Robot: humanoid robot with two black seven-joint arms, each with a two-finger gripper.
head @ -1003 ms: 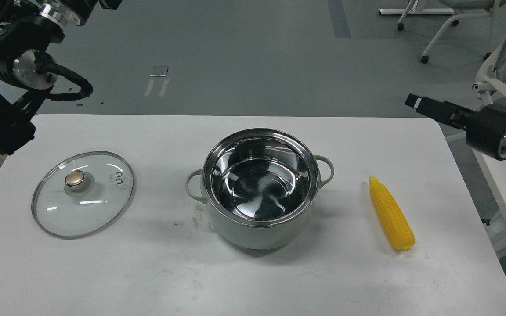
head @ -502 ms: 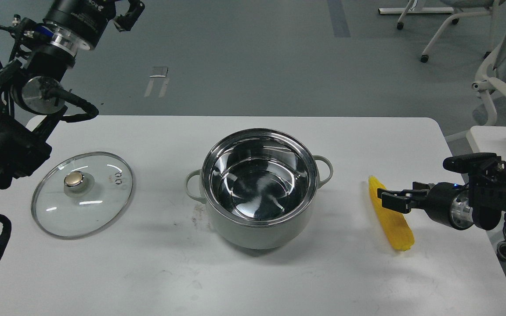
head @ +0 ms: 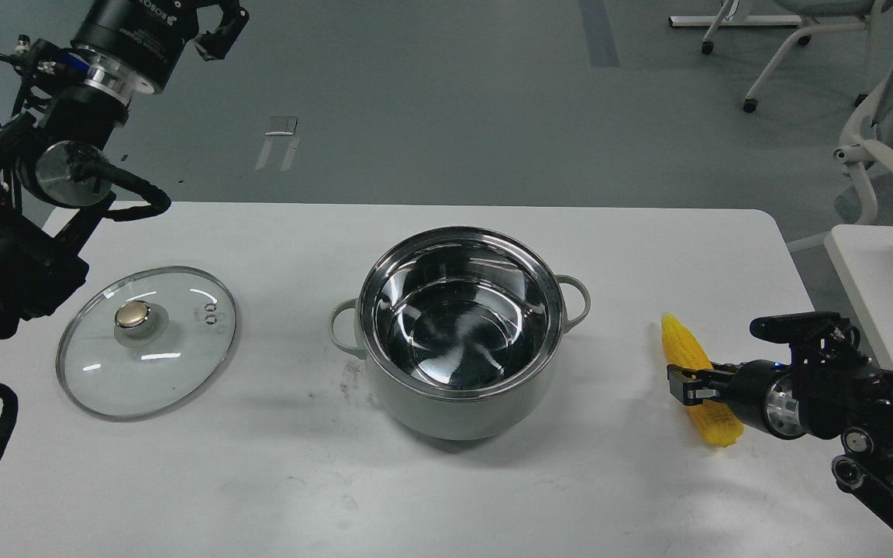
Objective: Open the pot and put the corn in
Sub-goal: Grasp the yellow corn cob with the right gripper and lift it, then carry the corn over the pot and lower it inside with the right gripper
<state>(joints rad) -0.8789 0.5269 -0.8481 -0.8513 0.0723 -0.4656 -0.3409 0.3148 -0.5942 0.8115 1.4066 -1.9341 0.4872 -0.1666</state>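
Note:
The pale grey-green pot (head: 458,403) stands uncovered in the middle of the white table, its shiny steel inside empty. The yellow corn (head: 683,345) lies on the table to its right, pointed tip away from me. My right gripper (head: 685,385) reaches in from the right, low over the cob's middle and touching it; it is dark, so its jaws cannot be told apart. My left gripper (head: 222,27) is raised high at the top left, beyond the table's far edge, fingers apart and empty.
The glass lid (head: 175,364) with a gold knob (head: 132,316) lies flat on the table to the left of the pot. A second white table (head: 873,263) stands to the right. Office chairs (head: 892,116) stand on the floor behind.
My right arm swung down from the right edge to the corn and lowered onto its middle. The corn shifted slightly right. My left arm sank slightly.

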